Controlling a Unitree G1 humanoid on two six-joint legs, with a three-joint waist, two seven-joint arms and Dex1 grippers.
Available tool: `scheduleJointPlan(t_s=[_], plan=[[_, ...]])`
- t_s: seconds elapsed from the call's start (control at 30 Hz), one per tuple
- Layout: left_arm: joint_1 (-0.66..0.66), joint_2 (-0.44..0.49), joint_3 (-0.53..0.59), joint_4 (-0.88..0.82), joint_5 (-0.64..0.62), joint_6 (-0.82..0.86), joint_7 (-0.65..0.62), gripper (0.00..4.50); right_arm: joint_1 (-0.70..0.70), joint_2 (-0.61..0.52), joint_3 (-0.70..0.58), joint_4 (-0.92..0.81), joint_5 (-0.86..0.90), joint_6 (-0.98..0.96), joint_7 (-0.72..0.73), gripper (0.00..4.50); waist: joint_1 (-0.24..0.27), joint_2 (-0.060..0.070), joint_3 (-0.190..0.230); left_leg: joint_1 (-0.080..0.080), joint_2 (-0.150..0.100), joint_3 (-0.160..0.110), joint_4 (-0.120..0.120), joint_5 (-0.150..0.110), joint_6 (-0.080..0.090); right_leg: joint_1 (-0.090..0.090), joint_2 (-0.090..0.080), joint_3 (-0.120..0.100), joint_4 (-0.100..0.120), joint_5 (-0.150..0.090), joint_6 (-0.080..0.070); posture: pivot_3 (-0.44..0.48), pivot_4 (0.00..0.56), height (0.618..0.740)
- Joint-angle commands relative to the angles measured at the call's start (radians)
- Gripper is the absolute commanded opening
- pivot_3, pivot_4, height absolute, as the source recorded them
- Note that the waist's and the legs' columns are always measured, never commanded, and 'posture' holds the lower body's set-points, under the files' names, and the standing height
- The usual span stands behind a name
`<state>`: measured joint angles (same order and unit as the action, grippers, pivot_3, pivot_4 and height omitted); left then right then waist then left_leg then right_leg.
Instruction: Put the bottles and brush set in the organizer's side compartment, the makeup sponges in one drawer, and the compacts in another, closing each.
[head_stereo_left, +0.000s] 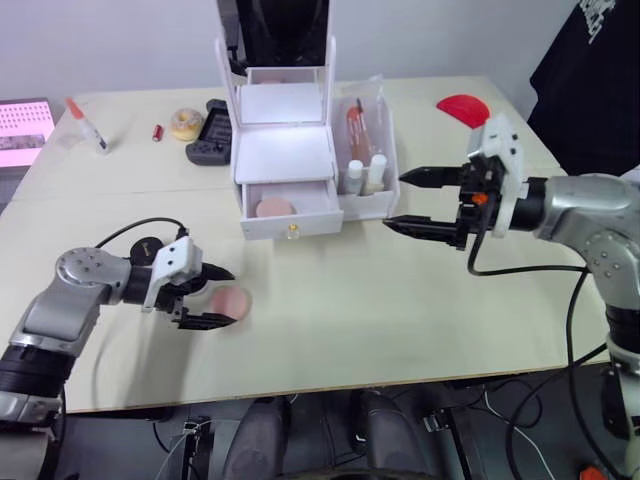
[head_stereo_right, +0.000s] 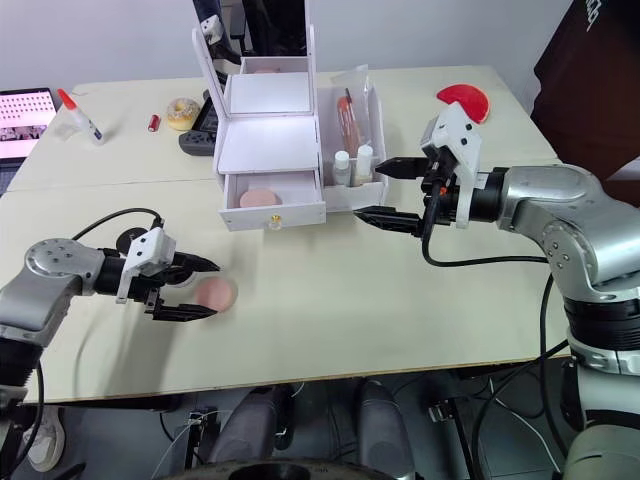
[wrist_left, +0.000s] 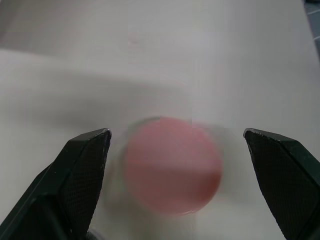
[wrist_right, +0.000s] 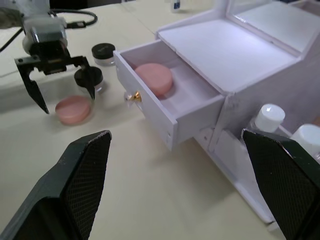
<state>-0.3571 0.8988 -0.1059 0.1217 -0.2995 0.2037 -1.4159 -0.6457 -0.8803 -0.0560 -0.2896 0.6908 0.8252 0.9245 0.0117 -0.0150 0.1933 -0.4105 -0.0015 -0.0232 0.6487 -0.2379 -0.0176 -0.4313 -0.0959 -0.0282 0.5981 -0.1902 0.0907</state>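
The white organizer (head_stereo_left: 284, 150) stands at the table's back with its lower drawer (head_stereo_left: 290, 212) pulled out. One peach-pink makeup sponge (head_stereo_left: 275, 207) lies inside the drawer. The other sponge (head_stereo_left: 236, 303) lies flat on the table between the fingertips of my open left gripper (head_stereo_left: 229, 296), untouched as far as I can see. The side compartment (head_stereo_left: 372, 202) holds both white-capped bottles (head_stereo_left: 353, 176) and the brush set (head_stereo_left: 358, 125). My right gripper (head_stereo_left: 394, 201) hovers open and empty just right of that bin. Two black compacts (wrist_right: 103, 50) sit on the table behind the left gripper.
At the back left are a glue bottle (head_stereo_left: 88, 125), a toy donut, a black device (head_stereo_left: 212, 133) and a screen (head_stereo_left: 22, 130). A red object (head_stereo_left: 462, 105) lies back right, near a person in black (head_stereo_left: 590, 70).
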Motion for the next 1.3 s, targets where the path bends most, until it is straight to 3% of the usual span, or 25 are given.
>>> scheduleJointPlan(t_s=[0.03,0.7,0.8,0.87,0.9,1.13,1.3], plan=[[-0.028,-0.002,-0.014,0.015,0.026,-0.036,-0.022,4.47,0.002,-0.009,-0.045,-0.039,0.016,0.009,-0.01,4.5,-0.001,0.0,0.0,0.0,0.0,0.0,0.0,0.0,0.0,0.0,0.0,0.0,0.0,0.0,0.0,0.0,0.15,0.737],[-0.042,-0.015,-0.065,0.07,0.103,-0.036,-0.02,4.47,-0.017,0.0,-0.052,-0.055,0.018,0.045,-0.06,4.5,-0.001,0.0,0.0,0.001,0.0,0.0,0.0,0.0,0.0,0.0,0.0,0.0,0.001,0.0,0.0,0.0,0.15,0.737],[-0.045,-0.011,-0.064,0.075,0.101,-0.03,-0.025,3.67,-0.018,0.0,-0.053,-0.06,0.018,0.048,-0.064,4.5,-0.002,0.0,0.0,0.001,0.0,0.0,0.0,0.0,0.0,0.0,0.0,0.0,0.001,0.0,0.0,0.0,0.15,0.737],[-0.045,-0.008,-0.062,0.075,0.098,-0.026,-0.031,2.76,-0.018,0.001,-0.054,-0.062,0.018,0.05,-0.067,4.5,-0.002,0.0,0.0,0.001,0.0,0.0,0.0,0.0,0.0,0.0,0.0,0.0,0.001,0.0,0.0,0.0,0.15,0.737],[-0.046,-0.006,-0.061,0.075,0.097,-0.025,-0.032,2.65,-0.019,0.001,-0.055,-0.063,0.018,0.051,-0.068,4.5,-0.002,0.0,0.0,0.001,0.0,0.0,0.0,0.0,0.0,0.0,0.0,0.0,0.001,0.0,0.0,0.0,0.15,0.737],[-0.045,0.01,-0.027,0.043,0.057,0.002,-0.048,2.66,-0.021,0.004,-0.055,-0.058,0.011,0.05,-0.071,4.5,-0.005,0.0,0.0,0.001,0.0,0.0,0.0,0.0,0.0,0.0,0.0,0.0,0.001,0.0,0.0,0.0,0.15,0.737],[-0.105,0.097,0.09,-0.151,-0.145,0.227,-0.112,2.66,-0.012,0.01,-0.058,-0.057,0.009,0.048,-0.081,4.5,-0.004,-0.001,0.001,0.0,0.0,-0.001,0.0,0.0,0.0,-0.001,0.0,0.0,0.001,0.0,0.0,0.0,0.15,0.737]])
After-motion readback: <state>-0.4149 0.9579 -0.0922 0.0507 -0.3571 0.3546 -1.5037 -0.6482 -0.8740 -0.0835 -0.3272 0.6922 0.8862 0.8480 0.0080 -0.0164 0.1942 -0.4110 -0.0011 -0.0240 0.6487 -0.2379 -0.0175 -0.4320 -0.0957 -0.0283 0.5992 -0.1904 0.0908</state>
